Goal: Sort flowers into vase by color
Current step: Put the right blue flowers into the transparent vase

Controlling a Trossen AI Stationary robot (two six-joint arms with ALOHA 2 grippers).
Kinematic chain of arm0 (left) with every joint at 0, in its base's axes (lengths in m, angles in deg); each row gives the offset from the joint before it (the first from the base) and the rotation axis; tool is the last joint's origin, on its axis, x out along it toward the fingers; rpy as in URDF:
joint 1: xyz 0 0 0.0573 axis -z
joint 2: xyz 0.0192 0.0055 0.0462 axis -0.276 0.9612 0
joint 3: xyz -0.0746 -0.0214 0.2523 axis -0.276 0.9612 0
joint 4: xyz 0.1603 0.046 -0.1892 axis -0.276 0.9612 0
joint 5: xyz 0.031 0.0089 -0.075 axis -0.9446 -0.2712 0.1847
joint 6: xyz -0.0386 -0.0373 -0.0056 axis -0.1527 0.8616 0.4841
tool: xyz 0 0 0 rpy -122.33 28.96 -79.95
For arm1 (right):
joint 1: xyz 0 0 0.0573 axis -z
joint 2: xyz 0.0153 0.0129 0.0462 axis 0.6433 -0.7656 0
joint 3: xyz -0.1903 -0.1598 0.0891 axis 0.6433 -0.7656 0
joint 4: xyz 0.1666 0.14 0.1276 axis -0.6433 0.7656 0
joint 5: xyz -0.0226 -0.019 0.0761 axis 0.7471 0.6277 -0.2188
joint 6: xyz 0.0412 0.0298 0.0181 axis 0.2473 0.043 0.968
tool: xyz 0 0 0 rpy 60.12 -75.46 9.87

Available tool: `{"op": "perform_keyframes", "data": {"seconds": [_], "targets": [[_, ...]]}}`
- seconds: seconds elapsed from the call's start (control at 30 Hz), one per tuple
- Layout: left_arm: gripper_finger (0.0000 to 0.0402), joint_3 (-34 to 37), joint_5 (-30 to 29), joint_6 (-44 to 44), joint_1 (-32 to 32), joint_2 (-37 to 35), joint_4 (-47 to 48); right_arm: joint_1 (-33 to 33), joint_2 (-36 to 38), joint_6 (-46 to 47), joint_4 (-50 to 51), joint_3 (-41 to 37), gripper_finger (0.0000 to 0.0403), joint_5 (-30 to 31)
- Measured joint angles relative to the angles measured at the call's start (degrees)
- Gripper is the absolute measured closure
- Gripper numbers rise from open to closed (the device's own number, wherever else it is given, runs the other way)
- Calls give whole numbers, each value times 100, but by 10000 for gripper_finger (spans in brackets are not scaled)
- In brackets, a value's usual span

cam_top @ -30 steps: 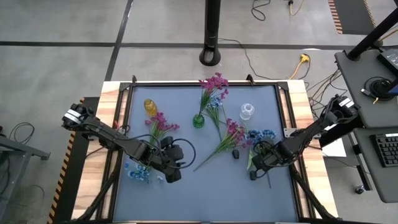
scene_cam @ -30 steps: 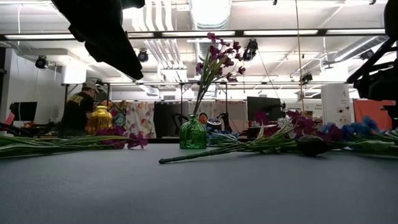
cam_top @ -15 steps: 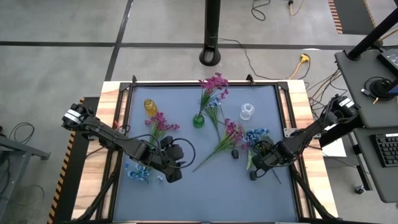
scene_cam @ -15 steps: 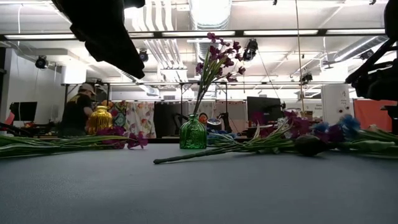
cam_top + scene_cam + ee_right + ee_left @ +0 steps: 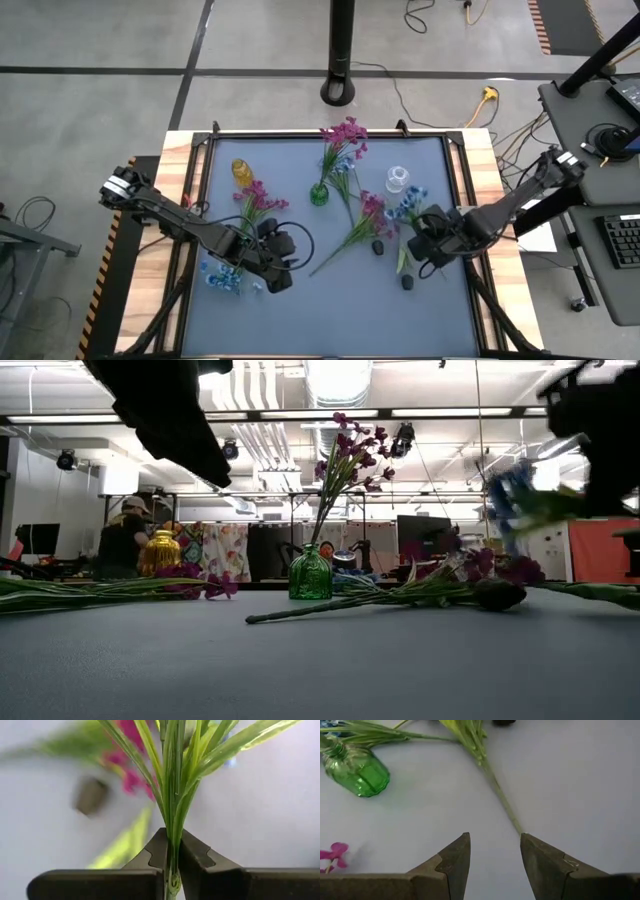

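Grey mat (image 5: 330, 310) under R pincer (image 5: 429, 238), wood table frame (image 5: 180, 170) round it. Outboard of the pincer, off the table: desk (image 5: 585, 125) w/ keyboard (image 5: 622, 240) and headset (image 5: 602, 140). Beyond the far table edge from the pincer: black pole base (image 5: 340, 92), yellow plug (image 5: 488, 94), loose cables (image 5: 430, 12). Dark floor lines (image 5: 100, 70) further out, hazard stripe (image 5: 545, 25) at the floor corner. Low view, room well behind the pincer: person (image 5: 122, 540) w/ cap at a bench, monitor (image 5: 420, 532), orange panel (image 5: 600, 550), ceiling strip lights (image 5: 440, 412).
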Motion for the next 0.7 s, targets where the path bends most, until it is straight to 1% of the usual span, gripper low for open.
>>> {"op": "perform_keyframes", "data": {"seconds": [0.1,0.3,0.5,0.6,0.7], "targets": [[244,0,0,1,7,-29,124,0,207,-316,-60,172,380,702],[244,-2,-2,-59,4,-40,179,0,557,-946,-325,249,380,1865],[244,-1,0,-101,0,-40,179,0,963,-1510,-643,248,380,2403],[244,-1,-7,-103,0,-40,162,0,1174,-1991,-966,248,380,2845],[244,0,-170,-110,0,-40,82,0,1338,-2694,-1331,246,380,3373]]}}
